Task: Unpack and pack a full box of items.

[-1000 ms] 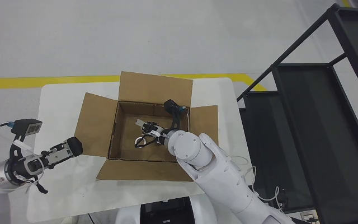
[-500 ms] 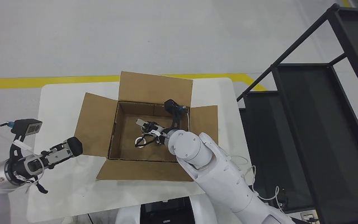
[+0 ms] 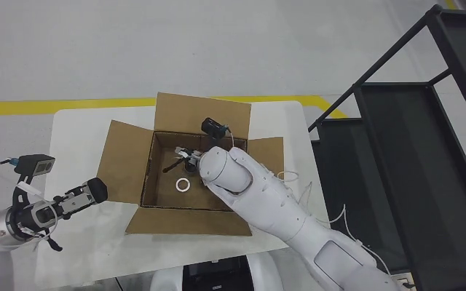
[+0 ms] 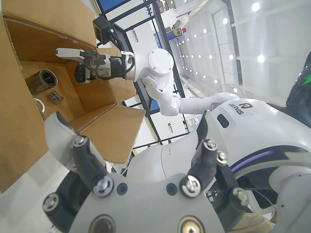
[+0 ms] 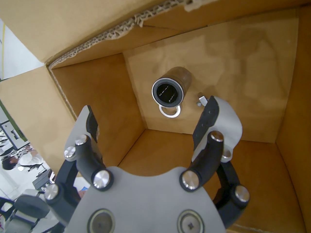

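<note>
Box [image 3: 204, 109]: plain brown cardboard inside and out; paler rippled corrugation along the torn flap edges.
Cylinder [image 5: 170, 90]: dark brown shell, silver rim at the end, black bore with faint pale flecks.
Ring [image 5: 170, 111]: silvery white, plain.
Small block [image 4: 54, 96]: grey metal, plain.
Right gripper [image 5: 150, 107]: light grey finger shells, black inner faces and links, silver screw heads, grey base plate.
Left gripper [image 4: 130, 120]: white-grey finger shells, black links, silver screws, grey plate.
Right arm [image 3: 247, 196]: glossy white.
Table [image 3: 80, 138]: white, unpatterned.
Floor [image 3: 218, 44]: pale grey.
Stripe [image 3: 73, 106]: yellow, along the table's far edge.
Rack [image 3: 408, 131]: black.
</note>
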